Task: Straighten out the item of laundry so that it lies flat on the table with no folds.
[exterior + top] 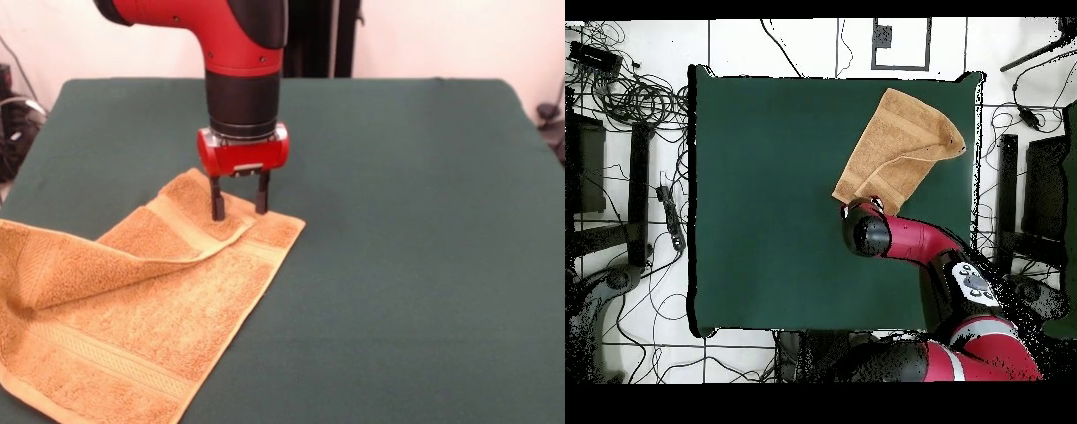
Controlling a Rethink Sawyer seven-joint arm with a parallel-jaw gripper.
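The item of laundry [150, 309], a golden-orange terry towel, lies at the front left of the dark green table [406, 230]. Its left part is folded over itself in a raised flap, and a paler band runs across it. My gripper [239, 212] points straight down on the towel's far corner, open, with both fingertips touching the cloth on either side of the flap's edge. In the overhead view the towel [900, 150] lies near a corner of the table [765, 200], and the arm's wrist [865, 232] hides the gripper.
The towel reaches close to the table's edges at that corner. Cables [625, 95] and dark equipment [1020, 200] lie on the floor around the table.
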